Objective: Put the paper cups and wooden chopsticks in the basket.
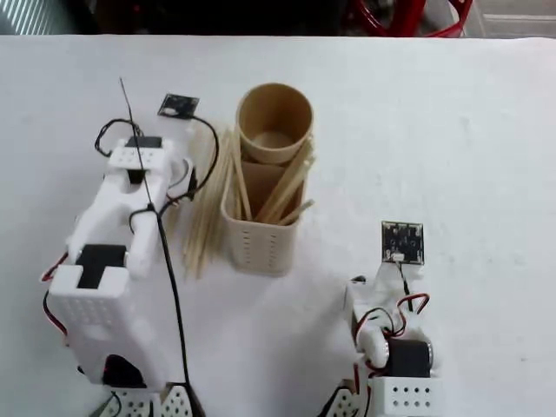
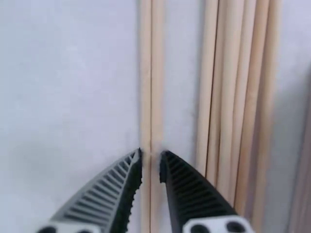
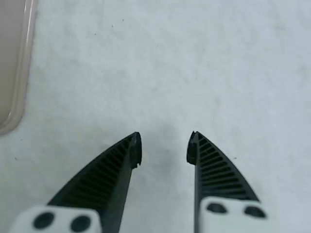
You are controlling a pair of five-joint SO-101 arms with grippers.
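In the high view, the basket (image 1: 261, 243) is seen at mid tabletop (image 1: 469, 130). A cup (image 1: 274, 122) is lodged in its far end and several sticks are leaned inside. Loose chopsticks (image 1: 204, 217) are spread on the tabletop just beside the basket's left wall, their long axis running from near to far with a slight slant. The left arm (image 1: 122, 226) is set over them and is much the nearer. The right arm (image 1: 391, 339) is held by the front edge, well apart from them. The surface is plain white, and beyond its far edge a dark strip of room and a red frame (image 1: 408, 13) are seen.

In the left wrist view, a pair (image 2: 151, 73) of chopsticks is bracketed by the left jaws, which are drawn to a narrow gap and appear clenched on it. The pair runs straight ahead from the tips. A bundle (image 2: 238, 97) lies just beside it, unheld.

In the right wrist view, the right jaws are spread apart over bare tabletop, with nothing between them.
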